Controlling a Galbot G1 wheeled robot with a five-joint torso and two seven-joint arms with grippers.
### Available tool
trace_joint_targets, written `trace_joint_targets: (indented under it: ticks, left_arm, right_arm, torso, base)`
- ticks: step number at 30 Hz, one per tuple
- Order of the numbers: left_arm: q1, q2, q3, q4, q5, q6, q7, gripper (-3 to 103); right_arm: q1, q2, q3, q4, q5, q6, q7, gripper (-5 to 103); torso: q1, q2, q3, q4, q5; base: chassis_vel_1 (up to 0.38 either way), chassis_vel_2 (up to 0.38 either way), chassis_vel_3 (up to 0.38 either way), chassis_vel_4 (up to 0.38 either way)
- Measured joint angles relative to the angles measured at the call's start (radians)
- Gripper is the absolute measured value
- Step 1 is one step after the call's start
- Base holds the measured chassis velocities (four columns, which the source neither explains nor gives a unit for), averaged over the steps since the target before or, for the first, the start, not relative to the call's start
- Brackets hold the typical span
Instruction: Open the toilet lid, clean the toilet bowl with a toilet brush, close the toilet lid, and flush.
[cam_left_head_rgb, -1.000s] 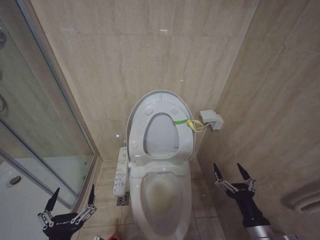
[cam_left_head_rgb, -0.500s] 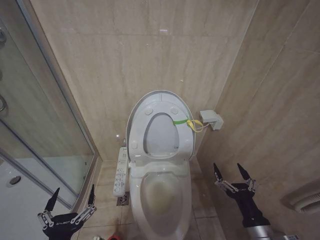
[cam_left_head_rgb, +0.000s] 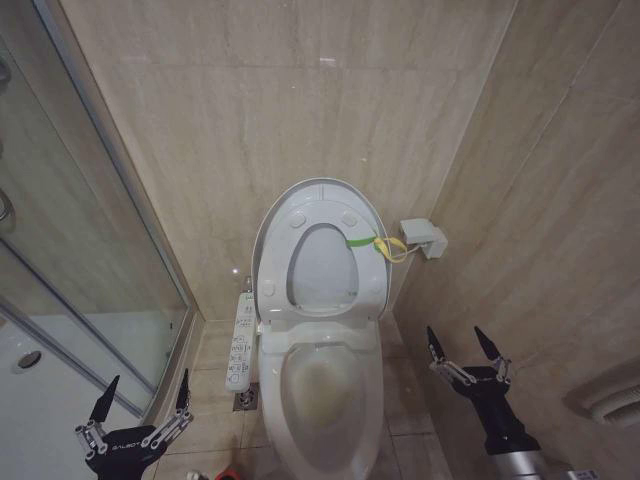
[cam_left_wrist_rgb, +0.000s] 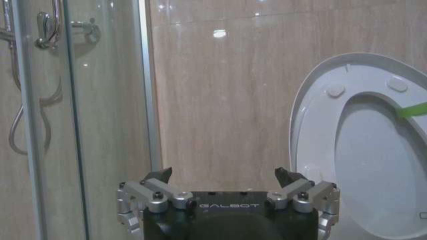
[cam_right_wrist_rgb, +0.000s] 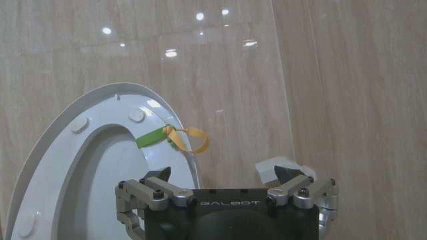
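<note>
Toilet lid (cam_left_head_rgb: 322, 205) raised; both spread claws flank the toilet bowl (cam_left_head_rgb: 320, 395).

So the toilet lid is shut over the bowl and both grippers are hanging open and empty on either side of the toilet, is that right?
Not quite. The toilet lid is raised, leaning back toward the wall, and the toilet bowl lies uncovered, as the head view shows. The rest holds: the left gripper and right gripper hang open and empty on either side.

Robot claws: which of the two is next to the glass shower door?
The left gripper, black with pointed fingers, sits low beside the glass shower door. The right gripper is across the white ceramic toilet bowl, near the tiled wall.
</note>
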Motion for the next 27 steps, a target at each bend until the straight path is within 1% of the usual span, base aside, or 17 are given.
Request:
trace_joint_targets:
  ticks: [3,4,11,12,14,16,18,19,27]
  left_arm:
    - [0.0,0.0,0.0,0.0,0.0,0.0,0.0,100]
    - [0.0,0.0,0.0,0.0,0.0,0.0,0.0,100]
    - [0.0,0.0,0.0,0.0,0.0,0.0,0.0,100]
    - [0.0,0.0,0.0,0.0,0.0,0.0,0.0,100]
    - [0.0,0.0,0.0,0.0,0.0,0.0,0.0,100]
    - [0.0,0.0,0.0,0.0,0.0,0.0,0.0,100]
    - [0.0,0.0,0.0,0.0,0.0,0.0,0.0,100]
    - [0.0,0.0,0.0,0.0,0.0,0.0,0.0,100]
    - [0.0,0.0,0.0,0.0,0.0,0.0,0.0,100]
  right_arm:
    - [0.0,0.0,0.0,0.0,0.0,0.0,0.0,100]
    - [0.0,0.0,0.0,0.0,0.0,0.0,0.0,100]
    - [0.0,0.0,0.0,0.0,0.0,0.0,0.0,100]
    - [0.0,0.0,0.0,0.0,0.0,0.0,0.0,100]
    - [0.0,0.0,0.0,0.0,0.0,0.0,0.0,100]
    - [0.0,0.0,0.0,0.0,0.0,0.0,0.0,100]
    - [0.0,0.0,0.0,0.0,0.0,0.0,0.0,100]
    - [0.0,0.0,0.0,0.0,0.0,0.0,0.0,100]
    - [0.0,0.0,0.0,0.0,0.0,0.0,0.0,100]
  torso:
    - [-0.008,-0.02,-0.012,0.0,0.0]
    - [-0.008,-0.02,-0.012,0.0,0.0]
    - [-0.026,-0.059,-0.033,0.0,0.0]
    - [-0.026,-0.059,-0.033,0.0,0.0]
    - [-0.032,-0.074,-0.042,0.0,0.0]
    - [-0.034,-0.079,-0.044,0.0,0.0]
    - [-0.041,-0.093,-0.052,0.0,0.0]
    - [-0.041,-0.093,-0.052,0.0,0.0]
    - [-0.059,-0.133,-0.074,0.0,0.0]
  base:
    - [0.0,0.0,0.0,0.0]
    - [0.0,0.0,0.0,0.0]
    - [0.0,0.0,0.0,0.0]
    - [0.0,0.0,0.0,0.0]
    - [0.0,0.0,0.0,0.0]
    - [0.0,0.0,0.0,0.0]
    - [0.0,0.0,0.0,0.0]
    - [0.0,0.0,0.0,0.0]
    - [0.0,0.0,0.0,0.0]
